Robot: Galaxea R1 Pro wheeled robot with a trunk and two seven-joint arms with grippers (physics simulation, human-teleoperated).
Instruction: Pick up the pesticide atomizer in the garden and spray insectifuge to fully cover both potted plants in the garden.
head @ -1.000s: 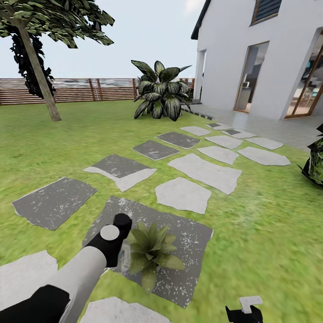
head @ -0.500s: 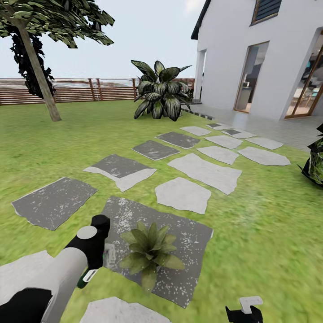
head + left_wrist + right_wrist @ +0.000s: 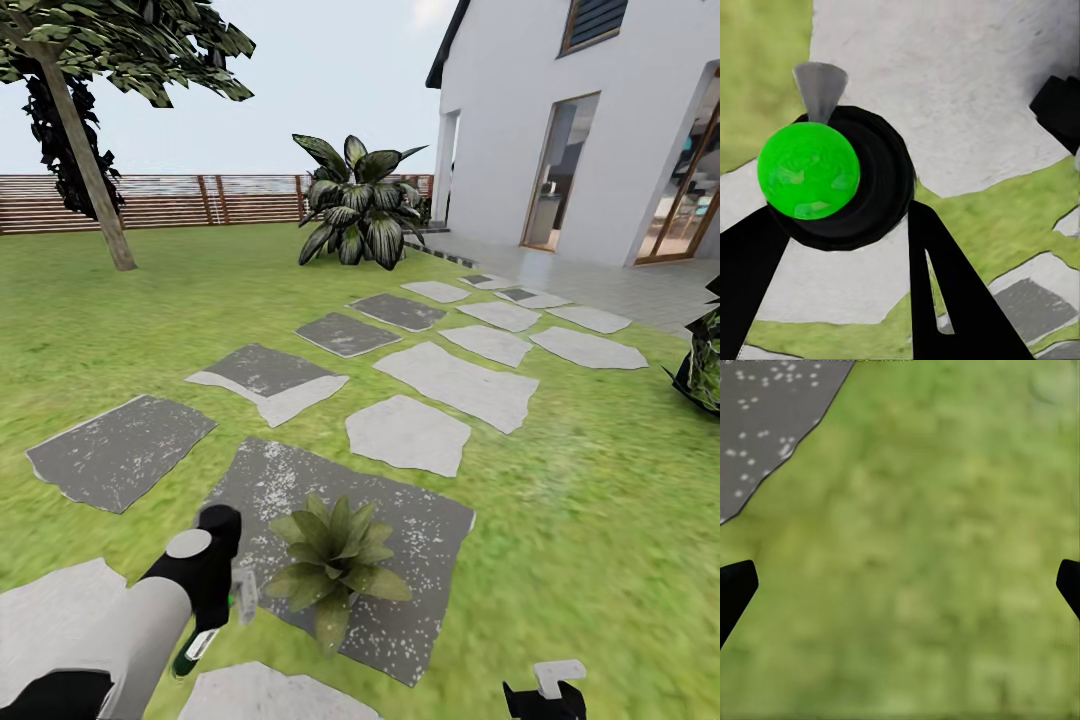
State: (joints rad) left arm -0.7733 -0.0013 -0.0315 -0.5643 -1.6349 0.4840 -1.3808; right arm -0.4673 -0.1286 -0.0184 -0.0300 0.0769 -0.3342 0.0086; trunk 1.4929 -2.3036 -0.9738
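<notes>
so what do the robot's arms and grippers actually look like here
The left arm is a pale grey-white tube with black joint sections and a round grey cap at the wrist. The left gripper has flat, tapering black fingers. The right gripper has black fingertips too.

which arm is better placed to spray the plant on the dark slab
Left: its gripper already holds the pesticide atomizer, right beside the potted plant. The right gripper is open over bare grass.

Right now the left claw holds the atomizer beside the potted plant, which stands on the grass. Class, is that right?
Not quite. The potted plant stands on a dark grey stepping slab, not grass, as the head view shows. The left claw does hold the atomizer beside it.
</notes>
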